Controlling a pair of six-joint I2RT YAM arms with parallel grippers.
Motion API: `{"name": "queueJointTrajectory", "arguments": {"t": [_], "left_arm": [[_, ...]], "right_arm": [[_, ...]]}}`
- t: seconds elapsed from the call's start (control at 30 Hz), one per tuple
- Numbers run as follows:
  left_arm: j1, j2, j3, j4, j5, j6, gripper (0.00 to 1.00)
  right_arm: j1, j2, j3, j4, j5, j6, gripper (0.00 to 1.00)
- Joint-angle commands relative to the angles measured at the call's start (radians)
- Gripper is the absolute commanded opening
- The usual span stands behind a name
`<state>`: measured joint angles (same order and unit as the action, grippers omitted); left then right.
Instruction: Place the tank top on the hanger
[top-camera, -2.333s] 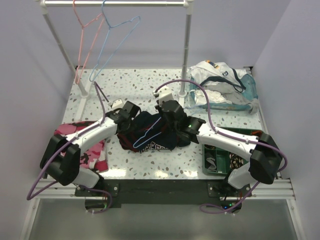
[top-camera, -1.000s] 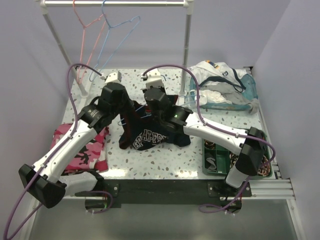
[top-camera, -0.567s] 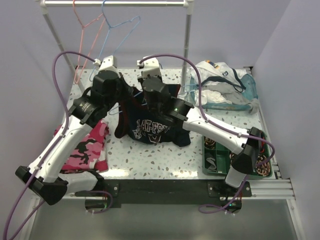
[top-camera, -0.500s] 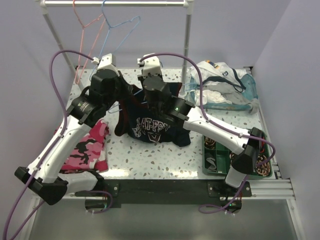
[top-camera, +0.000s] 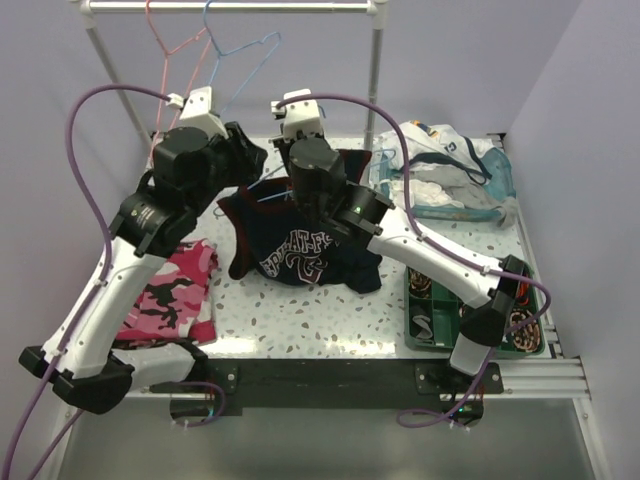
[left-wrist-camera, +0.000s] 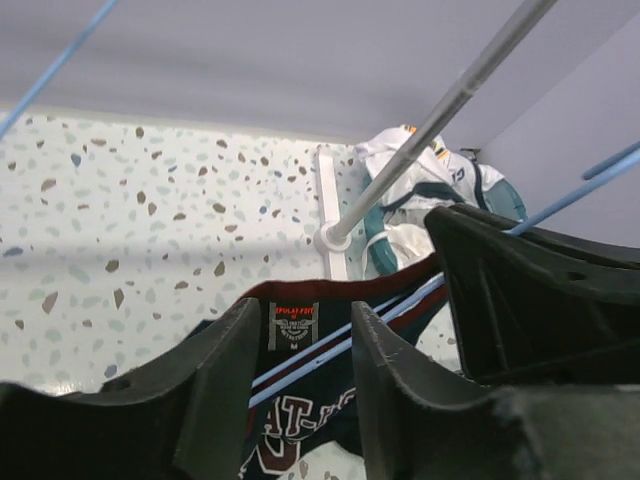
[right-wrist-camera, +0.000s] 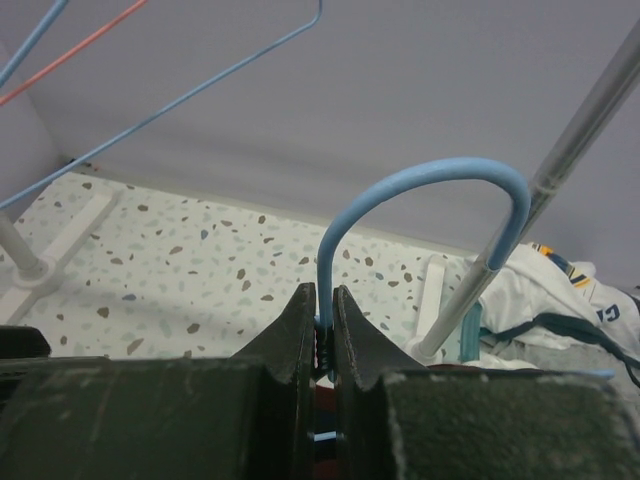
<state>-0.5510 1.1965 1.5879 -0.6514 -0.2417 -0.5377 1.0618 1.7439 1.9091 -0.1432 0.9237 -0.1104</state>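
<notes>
1. Right wrist view first: the right end effector (right-wrist-camera: 323, 305) is pinched tight on the neck of the thin light blue wire hanger (right-wrist-camera: 440, 166), just under the curved hook that arcs through the middle of the frame.
2. Top external view: the navy blue sleeveless tank top with dark red trim and white lettering (top-camera: 300, 250) is draped on that hanger in mid-frame, under the right end effector. Can't tell if its hem touches the speckled worktop (top-camera: 330, 320).
3. Left wrist view: the left end effector (left-wrist-camera: 305, 322) has its fingers apart, gripping nothing. The top's red-trimmed neckline and a bit of blue wire show through the gap, further back.
4. Pink, black and white camouflage cloth (top-camera: 175, 295) lies flat at the lower left, and white garments with navy trim (top-camera: 440, 165) are piled at the upper right.
5. A metal rail (top-camera: 230, 7) runs across the top of the frame, with a pink wire hanger (top-camera: 157, 110) and a spare blue wire hanger (top-camera: 255, 42) on it.
</notes>
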Motion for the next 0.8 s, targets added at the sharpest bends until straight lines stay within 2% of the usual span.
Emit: {"name": "queueJointTrajectory", "arguments": {"t": [0.0, 0.13, 0.37, 0.5, 0.57, 0.77], "left_arm": [[0.005, -0.043, 0.124, 0.090, 0.034, 0.143, 0.49], [0.008, -0.008, 0.225, 0.020, 0.079, 0.290, 0.49], [0.008, -0.043, 0.283, -0.144, 0.133, 0.340, 0.45], [0.008, -0.057, 0.274, -0.203, 0.168, 0.352, 0.45], [0.008, -0.071, 0.271, -0.200, 0.203, 0.358, 0.46], [0.008, -0.069, 0.371, -0.177, 0.314, 0.367, 0.55]], "right_arm": [[0.006, -0.026, 0.103, 0.007, -0.025, -0.041, 0.00], [0.006, -0.059, 0.148, -0.058, -0.100, -0.005, 0.00], [0.006, -0.078, 0.176, -0.131, -0.227, 0.090, 0.00], [0.006, -0.049, 0.281, -0.188, -0.279, 0.104, 0.00], [0.004, -0.024, 0.384, -0.216, -0.286, 0.092, 0.00], [0.001, -0.017, 0.484, -0.220, -0.319, 0.061, 0.00]]}}
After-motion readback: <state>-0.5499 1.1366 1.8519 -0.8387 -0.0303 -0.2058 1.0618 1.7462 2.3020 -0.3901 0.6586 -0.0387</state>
